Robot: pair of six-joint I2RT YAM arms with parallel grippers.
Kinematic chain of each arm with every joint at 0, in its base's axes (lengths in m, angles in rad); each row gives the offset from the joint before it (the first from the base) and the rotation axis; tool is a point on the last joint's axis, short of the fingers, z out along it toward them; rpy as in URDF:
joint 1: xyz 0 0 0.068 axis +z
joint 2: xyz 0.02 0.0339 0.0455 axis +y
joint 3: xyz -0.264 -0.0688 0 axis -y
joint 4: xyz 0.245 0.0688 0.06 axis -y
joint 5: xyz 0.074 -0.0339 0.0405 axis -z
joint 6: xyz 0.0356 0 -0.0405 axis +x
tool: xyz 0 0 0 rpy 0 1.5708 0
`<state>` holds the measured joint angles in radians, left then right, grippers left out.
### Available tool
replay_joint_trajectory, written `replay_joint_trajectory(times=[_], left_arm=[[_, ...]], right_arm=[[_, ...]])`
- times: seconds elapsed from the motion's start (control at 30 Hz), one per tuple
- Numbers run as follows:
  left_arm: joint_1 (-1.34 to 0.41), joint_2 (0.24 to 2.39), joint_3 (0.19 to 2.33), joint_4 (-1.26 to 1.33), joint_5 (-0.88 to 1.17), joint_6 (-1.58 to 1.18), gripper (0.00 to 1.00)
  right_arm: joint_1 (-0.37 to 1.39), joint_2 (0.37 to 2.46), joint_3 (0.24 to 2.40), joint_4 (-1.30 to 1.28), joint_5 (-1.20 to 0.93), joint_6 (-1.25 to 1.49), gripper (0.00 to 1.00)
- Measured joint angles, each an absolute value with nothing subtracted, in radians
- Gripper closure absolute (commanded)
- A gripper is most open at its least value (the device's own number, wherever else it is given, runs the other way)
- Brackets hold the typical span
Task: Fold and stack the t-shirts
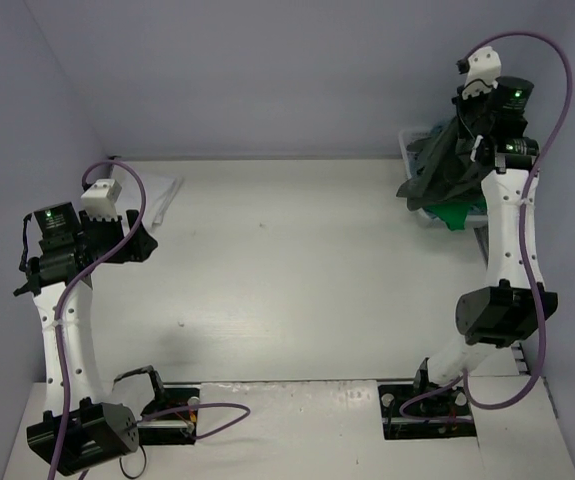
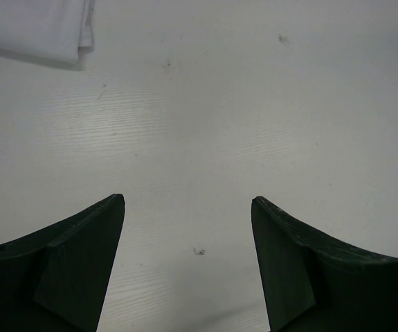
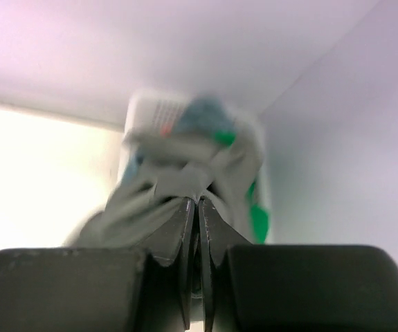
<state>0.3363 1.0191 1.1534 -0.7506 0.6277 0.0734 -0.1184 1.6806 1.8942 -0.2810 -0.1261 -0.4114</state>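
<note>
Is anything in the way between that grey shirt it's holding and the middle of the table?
Nothing visible. The right hand grips the dark grey t-shirt over the basket; the white t-shirt and left hand sit off at the left of the table.

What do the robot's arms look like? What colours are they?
Both arms have white tube-like links with chunky black joints. The left arm and right arm each carry a looping purple cable, tiny green lights and a small white camera box. The left gripper and right gripper have dark, wedge-shaped fingers.
</note>
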Motion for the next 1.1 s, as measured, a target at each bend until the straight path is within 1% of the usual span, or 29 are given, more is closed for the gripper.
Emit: replay_joint_trajectory(times=[0.13, 0.23, 0.4, 0.57, 0.63, 0.77, 1.0, 1.1], left_arm=[[0.336, 1.023, 1.153, -0.751, 0.627, 0.073, 0.32], [0.336, 1.029, 1.153, -0.75, 0.624, 0.074, 0.32], [0.336, 1.031, 1.148, -0.749, 0.622, 0.073, 0.32], [0.336, 1.031, 1.148, -0.744, 0.621, 0.073, 0.32], [0.336, 1.03, 1.148, -0.743, 0.621, 0.074, 0.32], [0.336, 1.022, 1.138, -0.736, 0.621, 0.073, 0.32], [0.336, 1.003, 1.119, -0.734, 0.621, 0.073, 0.32], [0.336, 1.003, 1.119, -0.734, 0.621, 0.073, 0.32]], right_arm=[[-0.118, 1.651, 2.03, -0.322, -0.18, -0.409, 1.0], [-0.118, 1.588, 2.098, -0.335, -0.258, -0.402, 1.0], [-0.118, 1.409, 2.139, -0.336, -0.446, -0.349, 1.0], [-0.118, 1.257, 2.139, -0.308, -0.684, -0.232, 1.0], [-0.117, 1.198, 2.097, -0.278, -0.814, -0.167, 1.0], [-0.117, 1.172, 2.005, -0.253, -0.91, -0.127, 1.0], [-0.115, 1.185, 1.729, -0.28, -0.999, -0.124, 1.0], [-0.084, 1.185, 1.588, -0.299, -0.994, -0.141, 1.0]])
